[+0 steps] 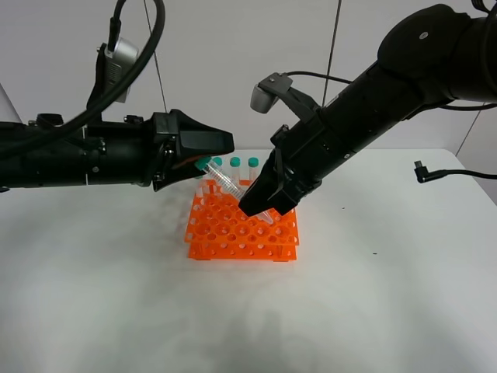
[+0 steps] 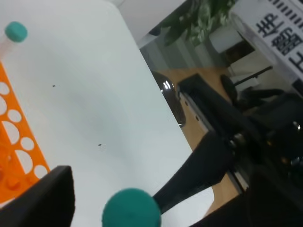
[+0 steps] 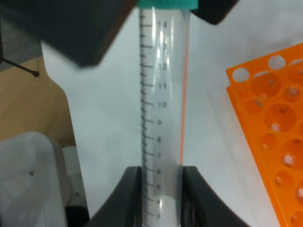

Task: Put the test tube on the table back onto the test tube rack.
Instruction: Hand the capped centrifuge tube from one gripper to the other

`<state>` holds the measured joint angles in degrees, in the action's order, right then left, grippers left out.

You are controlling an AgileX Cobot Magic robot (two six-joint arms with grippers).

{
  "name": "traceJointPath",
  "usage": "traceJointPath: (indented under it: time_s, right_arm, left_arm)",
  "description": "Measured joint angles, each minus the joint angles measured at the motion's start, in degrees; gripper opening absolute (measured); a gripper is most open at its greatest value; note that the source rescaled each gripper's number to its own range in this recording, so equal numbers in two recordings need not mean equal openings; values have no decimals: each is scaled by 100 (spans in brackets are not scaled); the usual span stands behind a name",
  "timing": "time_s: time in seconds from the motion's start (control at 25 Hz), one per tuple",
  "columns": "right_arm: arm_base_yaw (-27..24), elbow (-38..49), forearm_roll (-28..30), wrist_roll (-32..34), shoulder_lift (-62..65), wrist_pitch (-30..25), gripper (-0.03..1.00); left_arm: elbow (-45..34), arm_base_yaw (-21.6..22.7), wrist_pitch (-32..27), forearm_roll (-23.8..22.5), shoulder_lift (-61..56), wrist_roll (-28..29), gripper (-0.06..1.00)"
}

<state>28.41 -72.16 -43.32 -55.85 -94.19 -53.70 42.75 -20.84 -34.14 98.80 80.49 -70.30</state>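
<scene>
The right gripper [image 1: 262, 203] pinches the slim clear teal-capped test tube [image 1: 223, 180] tilted over the bright orange holed rack [image 1: 233, 237], the left gripper [image 1: 208, 162] gaping empty round its cap [image 2: 130, 208]; next, I'd reckon, the left gripper closes on the capped end.

The test tube rack [image 1: 242, 229] sits on the table [image 1: 116, 295], tubes [image 1: 234, 167] in its back row, the test tube [image 1: 221, 177] above.

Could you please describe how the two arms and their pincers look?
The left arm and right arm are matte black, thick and rounded. Each carries a grey camera near the wrist, with black cables. The left pincer and right pincer have black wedge-shaped fingers.
</scene>
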Motion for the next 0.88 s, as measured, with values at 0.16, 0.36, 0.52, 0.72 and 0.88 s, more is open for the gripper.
traceJointPath:
  time_s: [0.16, 0.36, 0.52, 0.72, 0.88]
  right_arm:
    - [0, 0, -6, 0, 0, 31, 4]
    - [0, 0, -16, 16, 0, 68, 4]
    - [0, 0, -16, 21, 0, 93, 4]
    - [0, 0, -16, 123, 0, 97, 4]
    - [0, 0, -16, 128, 0, 97, 4]
  left_arm:
    - [2, -14, 0, 11, 140, 113, 100]
    - [2, -14, -41, 11, 253, 137, 93]
    - [2, -14, -41, 11, 253, 137, 86]
    - [2, -14, -41, 11, 253, 149, 85]
    - [13, -14, 13, 11, 253, 153, 84]
